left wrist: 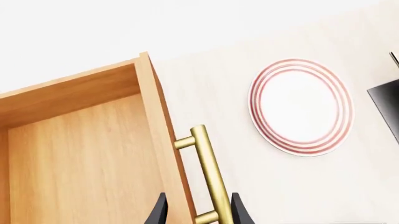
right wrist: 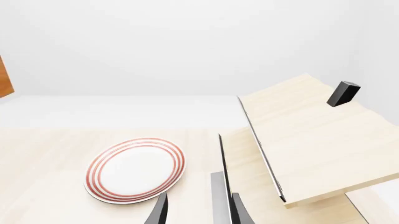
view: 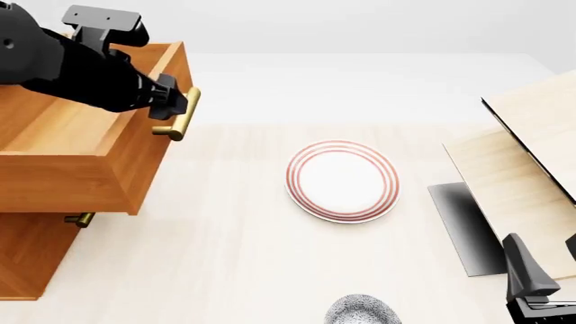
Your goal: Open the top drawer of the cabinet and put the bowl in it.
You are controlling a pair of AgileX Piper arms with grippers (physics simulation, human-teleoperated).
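The orange-brown cabinet [view: 32, 260] stands at the left. Its top drawer [view: 81, 169] is pulled out, and its inside [left wrist: 81, 158] shows bare wood. My left gripper [view: 174, 101] is open at the drawer's brass bar handle [view: 180, 115]. In the left wrist view the handle [left wrist: 209, 172] runs between the two spread fingertips of that gripper [left wrist: 199, 214]. The speckled bowl [view: 362, 312] sits at the table's near edge, partly cut off by the frame. My right gripper [view: 547, 266] is open and empty at the near right, apart from the bowl; it also shows in its own wrist view [right wrist: 199, 212].
A white plate with red rings [view: 342, 181] lies mid-table, between drawer and boards; it also shows in both wrist views [left wrist: 302, 107] [right wrist: 135, 169]. Pale light-wood boards [view: 517, 182] stand tilted at the right. A lower drawer's handle [view: 79, 219] peeks out under the open drawer.
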